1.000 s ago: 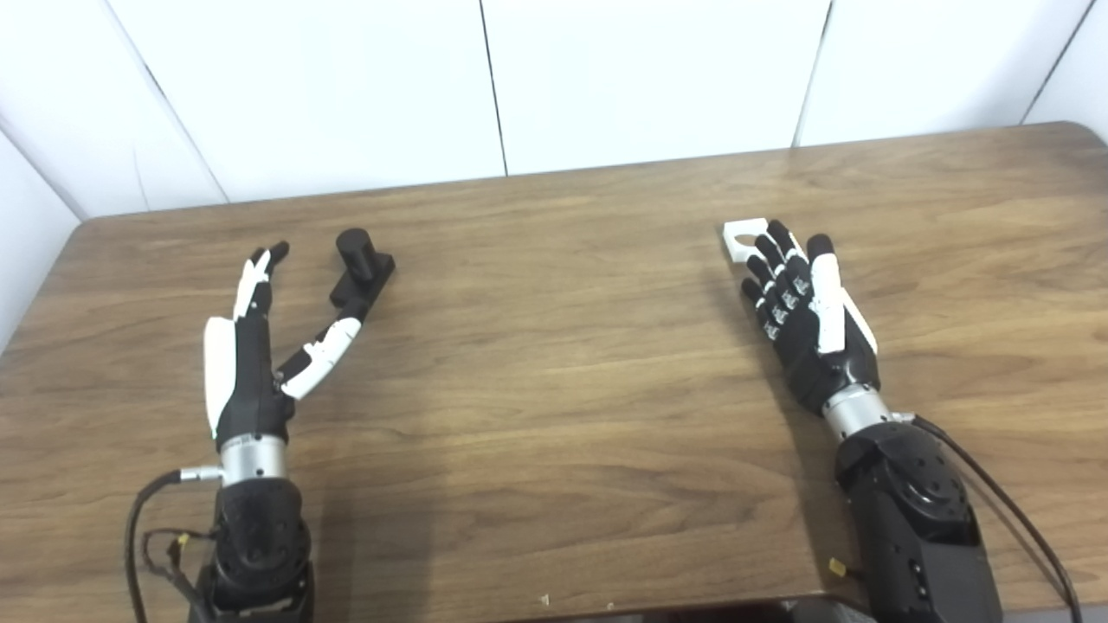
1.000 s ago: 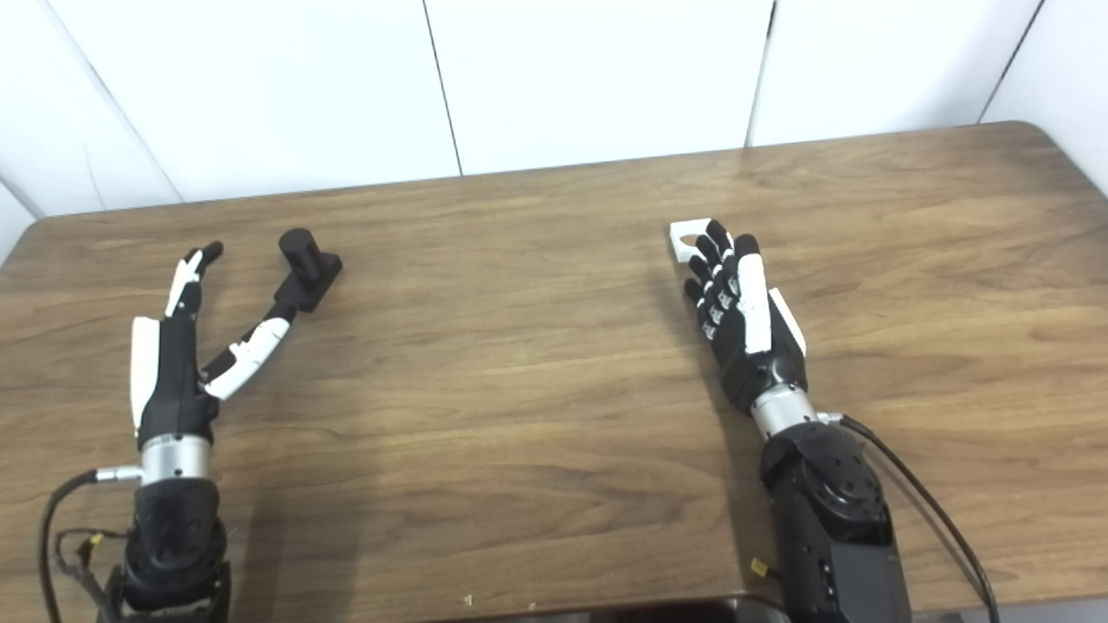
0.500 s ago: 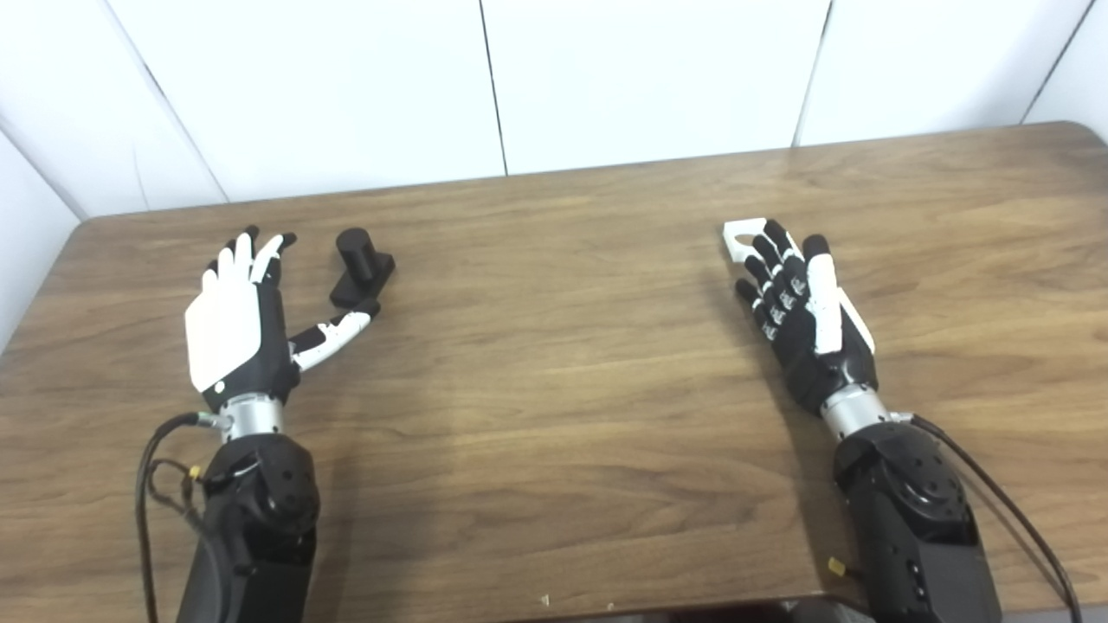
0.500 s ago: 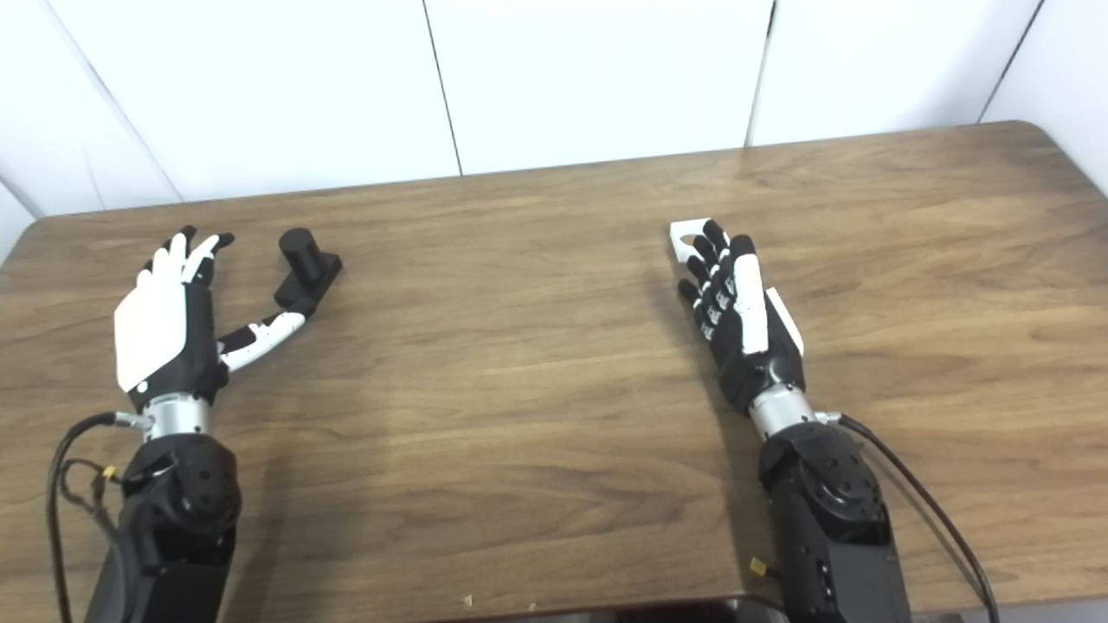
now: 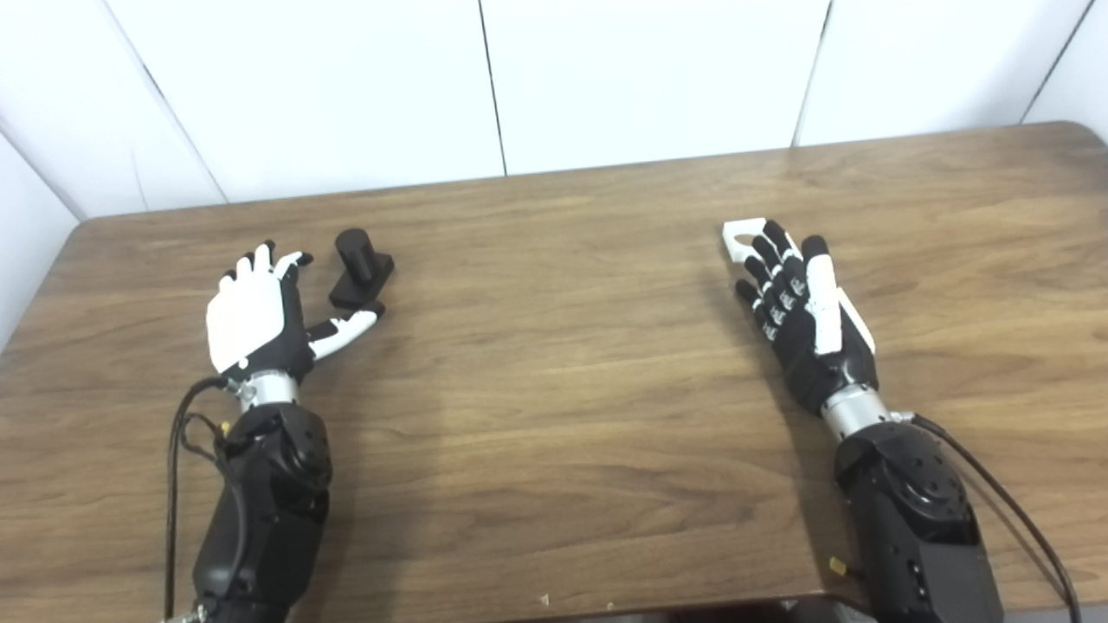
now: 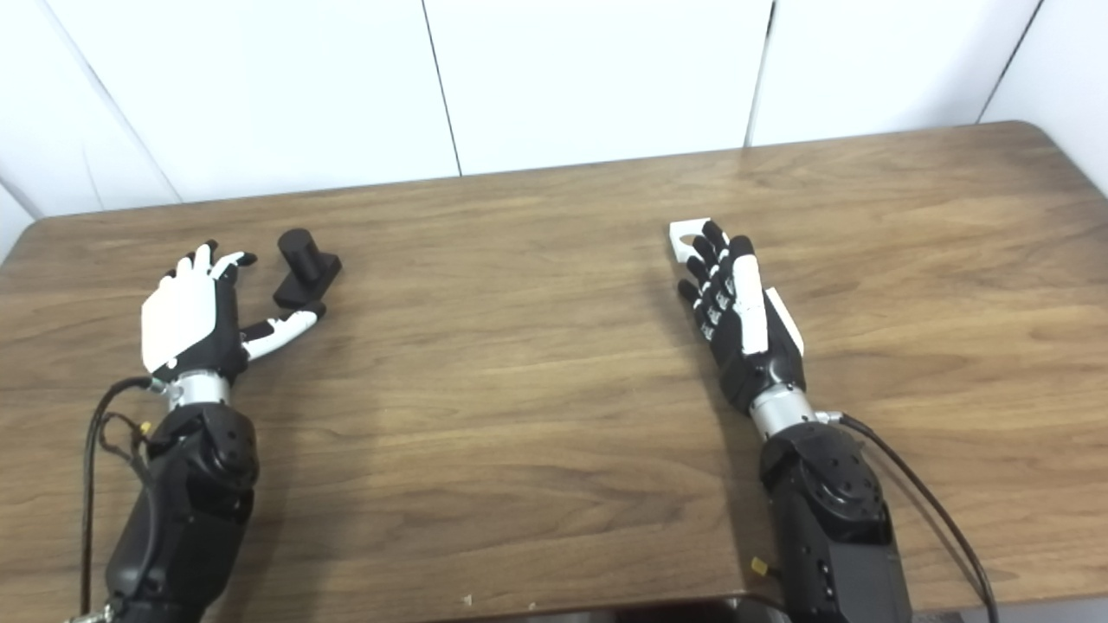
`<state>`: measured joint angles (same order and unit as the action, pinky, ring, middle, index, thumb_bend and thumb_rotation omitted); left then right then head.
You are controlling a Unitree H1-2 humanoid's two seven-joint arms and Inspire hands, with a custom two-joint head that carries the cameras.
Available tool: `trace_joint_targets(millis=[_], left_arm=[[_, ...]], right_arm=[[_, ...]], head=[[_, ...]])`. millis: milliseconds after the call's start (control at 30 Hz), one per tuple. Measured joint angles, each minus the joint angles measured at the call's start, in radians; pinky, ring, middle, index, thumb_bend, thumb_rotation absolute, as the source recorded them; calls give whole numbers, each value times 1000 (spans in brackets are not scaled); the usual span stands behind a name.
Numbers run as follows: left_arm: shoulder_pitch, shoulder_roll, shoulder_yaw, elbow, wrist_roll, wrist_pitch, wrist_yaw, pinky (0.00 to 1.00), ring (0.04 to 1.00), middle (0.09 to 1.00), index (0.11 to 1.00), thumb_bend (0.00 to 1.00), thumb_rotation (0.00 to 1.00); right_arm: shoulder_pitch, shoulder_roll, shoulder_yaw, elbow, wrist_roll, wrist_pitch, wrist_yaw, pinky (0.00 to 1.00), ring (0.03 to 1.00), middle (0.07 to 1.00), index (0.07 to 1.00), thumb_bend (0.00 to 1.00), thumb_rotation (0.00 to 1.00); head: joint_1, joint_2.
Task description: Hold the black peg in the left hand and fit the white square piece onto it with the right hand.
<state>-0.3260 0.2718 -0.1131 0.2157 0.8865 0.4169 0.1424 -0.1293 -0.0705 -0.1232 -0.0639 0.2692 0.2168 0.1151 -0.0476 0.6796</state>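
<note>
1. Step in hand: the approach. Neither piece is picked up; both lie on the desk (image 5: 554,363).
2. Left hand (image 5: 255,316): spread, holding nothing, white back turned up. Its thumb reaches toward the near end of the black peg (image 5: 359,264), touching or just short; cannot tell which.
3. Black peg: far left of the desk, a short upright cylinder on a flat black base, just beyond and to the right of the left hand.
4. Right hand (image 5: 805,307): fingers extended and apart, nothing gripped. Fingertips overlap the near edge of the white square piece (image 5: 743,238); contact cannot be told.
5. White square piece: flat on the desk, its round hole facing up, well apart from the peg.
6. Next move, as judged: the left hand must close around the peg's base and lift it with the cylinder clear; the right must pinch the white piece by its edges, leaving the hole free.
7. Surroundings: white wall panels (image 5: 606,78) behind, cables trailing from both arms. Nothing lies between the two pieces.
</note>
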Motion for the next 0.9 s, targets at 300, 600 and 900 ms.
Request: trace_joint_targets(millis=[300,600,900], left_arm=[[-74,7,-19,132,-22,1,16,1000,1000,1000,788,797,625],[-107,7,-35,198,-34,1,49,1000,1000,1000,776,798,620],[-108,2,-54,200,-38,2,59,1000,1000,1000,776,804,640]], right_arm=[[0,-4,1,-1,-4,0,-1,965,1000,1000,985,552,1000],[6,-6,0,-7,-7,0,-1,965,1000,1000,985,557,1000],[6,-9,2,-7,-11,1,-1,978,1000,1000,989,559,1000]], head=[[-3,-2],[-6,2],[-2,8]])
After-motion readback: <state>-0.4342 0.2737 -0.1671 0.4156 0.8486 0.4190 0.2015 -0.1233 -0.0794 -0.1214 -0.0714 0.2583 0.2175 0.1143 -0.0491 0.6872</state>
